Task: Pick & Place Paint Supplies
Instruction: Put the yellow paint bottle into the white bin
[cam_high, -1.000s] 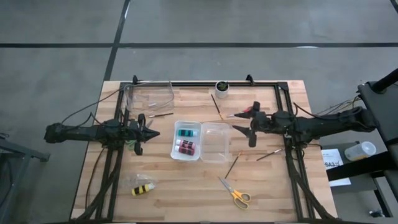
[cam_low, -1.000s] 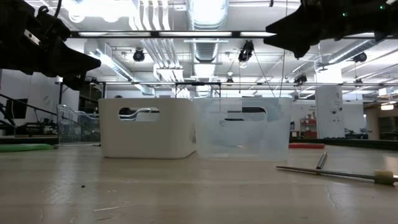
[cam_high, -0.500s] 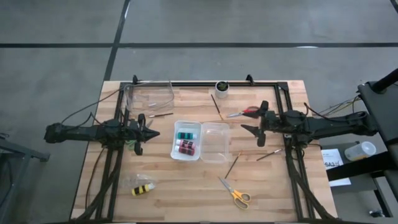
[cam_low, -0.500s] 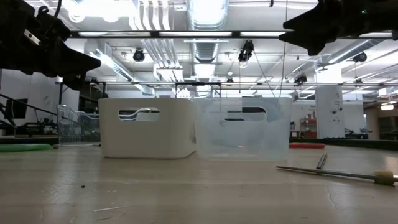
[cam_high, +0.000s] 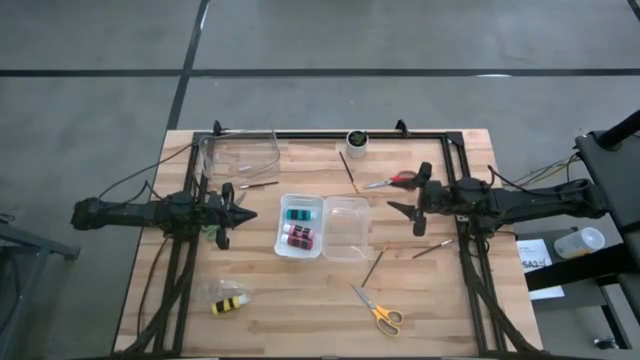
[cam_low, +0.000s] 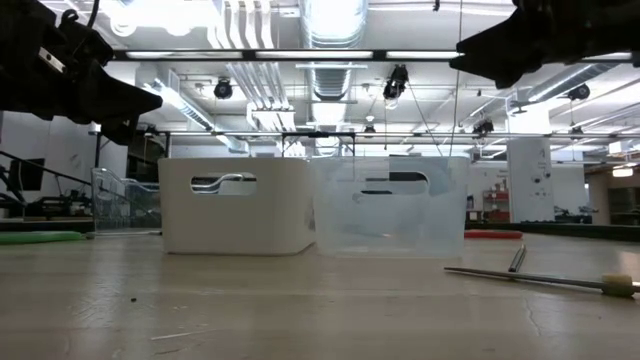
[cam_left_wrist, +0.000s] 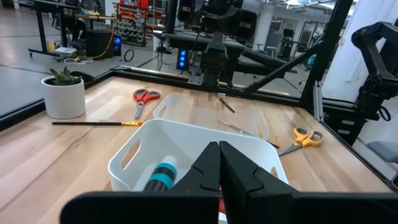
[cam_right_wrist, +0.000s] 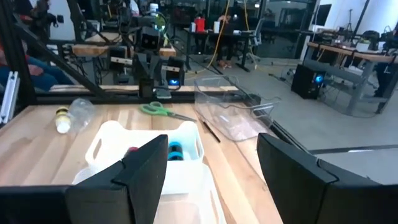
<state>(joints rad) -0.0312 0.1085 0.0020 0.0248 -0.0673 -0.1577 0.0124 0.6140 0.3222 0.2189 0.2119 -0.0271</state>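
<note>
- My right gripper (cam_high: 412, 211), fingers spread and empty, hovers just beside the red-handled scissors (cam_high: 396, 181), blades pointing away toward the table's middle
- My left gripper (cam_high: 240, 213), pressed together, waits farther off

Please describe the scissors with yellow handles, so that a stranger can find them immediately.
Start at the white bin in the table's middle. Toward the near edge on the right arm's side lie the yellow-handled scissors, alone on bare wood. The other scissors have red or green handles.
</note>
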